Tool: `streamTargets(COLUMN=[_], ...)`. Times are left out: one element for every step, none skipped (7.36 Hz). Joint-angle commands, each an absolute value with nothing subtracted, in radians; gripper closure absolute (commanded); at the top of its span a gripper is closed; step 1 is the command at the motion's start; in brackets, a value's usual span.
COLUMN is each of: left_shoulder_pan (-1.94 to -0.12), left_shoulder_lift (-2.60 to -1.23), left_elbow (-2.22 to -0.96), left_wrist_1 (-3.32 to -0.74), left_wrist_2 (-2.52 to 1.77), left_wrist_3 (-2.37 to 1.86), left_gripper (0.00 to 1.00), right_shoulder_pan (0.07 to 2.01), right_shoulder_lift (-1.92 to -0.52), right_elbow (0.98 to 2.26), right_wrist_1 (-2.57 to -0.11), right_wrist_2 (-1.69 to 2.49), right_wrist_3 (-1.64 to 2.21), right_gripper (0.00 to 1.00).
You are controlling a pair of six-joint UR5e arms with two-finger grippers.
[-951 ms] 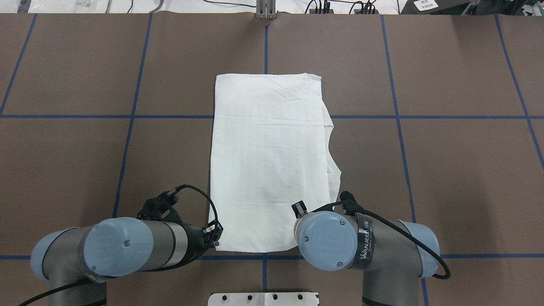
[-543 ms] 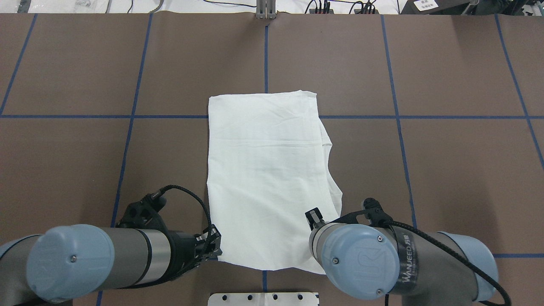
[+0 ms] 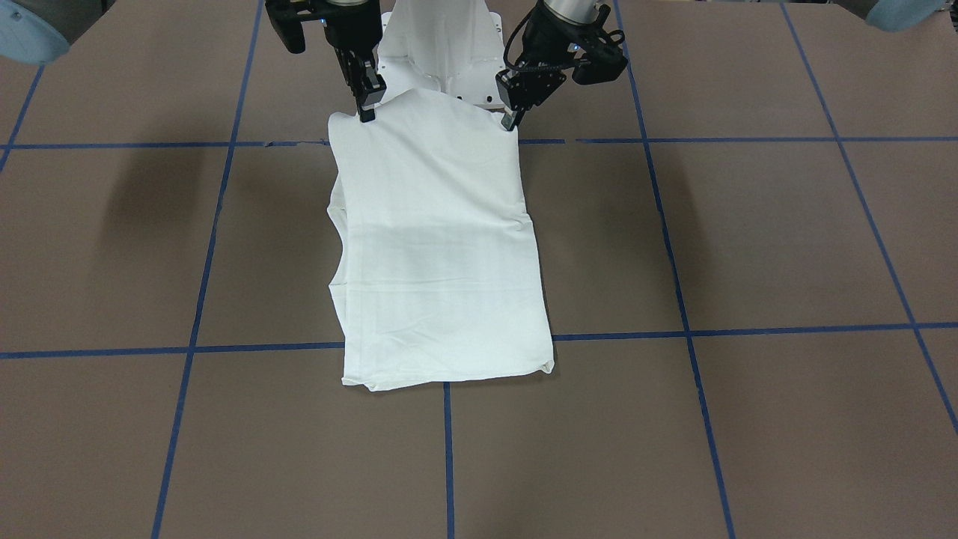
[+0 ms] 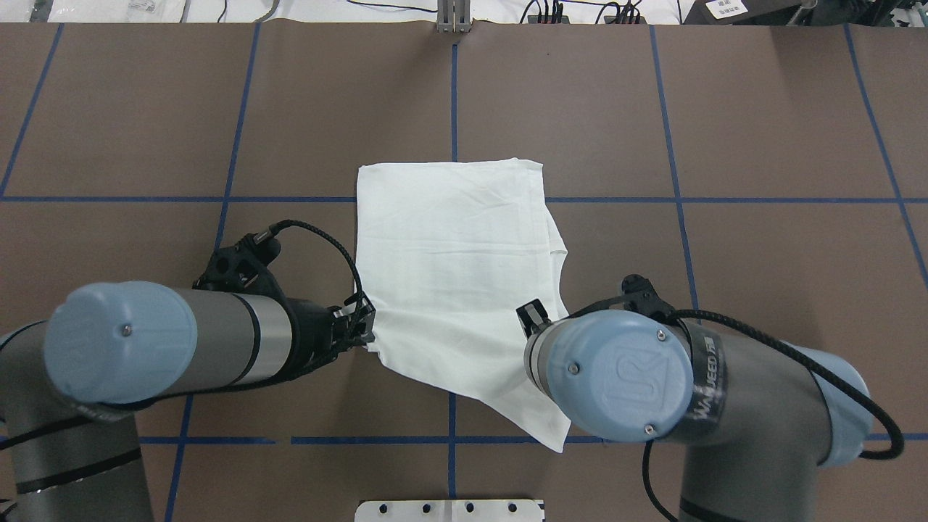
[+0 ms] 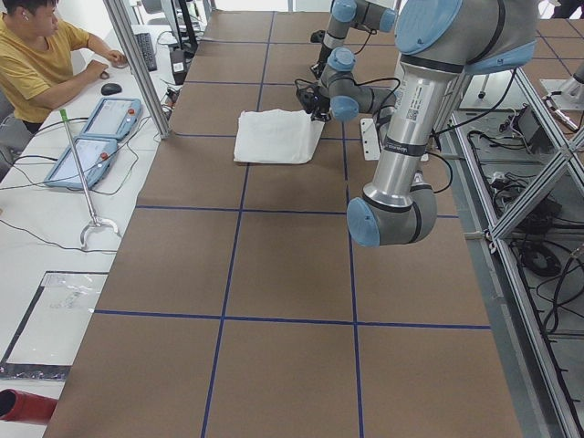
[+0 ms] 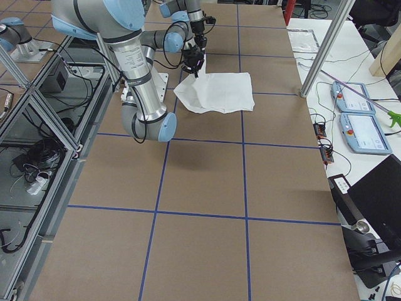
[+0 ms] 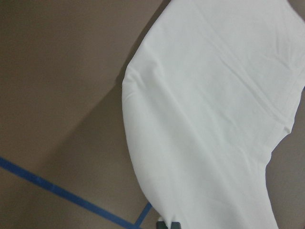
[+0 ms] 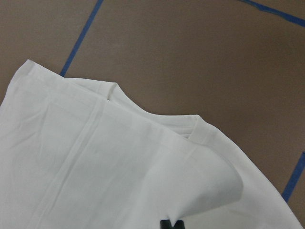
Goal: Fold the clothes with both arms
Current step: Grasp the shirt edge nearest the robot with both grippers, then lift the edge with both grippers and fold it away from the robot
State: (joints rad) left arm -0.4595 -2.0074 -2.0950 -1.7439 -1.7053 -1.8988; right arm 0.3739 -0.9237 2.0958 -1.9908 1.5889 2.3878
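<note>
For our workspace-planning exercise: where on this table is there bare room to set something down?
Free: the table squares either side of the shirt, and the strip beyond its far hem. Crowded: the near edge, where the left gripper and right gripper pinch the shirt's raised corners by the base.

Brown surface [image 4: 761,290] lying wide beyond and either side of the white shirt [image 4: 449,246]; shirt's near edge strung raised between left tool [image 3: 511,120] and right tool [image 3: 366,114], closing that gap; white pedestal base [image 4: 391,512] close behind it
</note>
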Motion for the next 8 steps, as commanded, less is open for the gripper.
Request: streamTargets(left_shoulder_pan=[-0.587,-0.624,-0.659,-0.682,-0.704,-0.707,-0.716,-0.721], left_shoulder_lift=[-2.089,-2.12,-2.156,-2.199,-2.229,-2.249,-2.281,-2.307], left_elbow=[-1.938,-1.846,-1.719,-1.598,-1.495,-1.417,-1.338,-1.277], left_wrist_1=[-1.761,-1.811,-1.894,-1.964,-2.042,-2.102,-2.147,-2.181], left_wrist_2=[-1.743,-1.743,-1.743,-1.743,-1.741,-1.74,-1.736,-1.735], left_wrist_3=[-1.786,-1.742,-1.738,-1.709,-1.695,-1.674,-1.669,-1.669], left_gripper=[1.0,1.0,1.0,1.0,1.0,1.0,1.0,1.0], right_shoulder_pan=[0.544,0.602,0.648,0.681,0.711,0.721,0.729,0.73], right_shoulder_lift=[-0.829,-0.769,-0.659,-0.608,-0.588,-0.553,-0.536,-0.532], right_elbow=[1.871,1.721,1.516,1.38,1.279,1.156,1.087,1.065], right_wrist_1=[-1.898,-1.822,-1.766,-1.703,-1.634,-1.549,-1.476,-1.459], right_wrist_2=[1.672,1.724,1.739,1.749,1.764,1.767,1.769,1.775], right_wrist_3=[2.22,2.173,2.122,2.079,2.025,1.998,1.996,1.982], right_gripper=[1.0,1.0,1.0,1.0,1.0,1.0,1.0,1.0])
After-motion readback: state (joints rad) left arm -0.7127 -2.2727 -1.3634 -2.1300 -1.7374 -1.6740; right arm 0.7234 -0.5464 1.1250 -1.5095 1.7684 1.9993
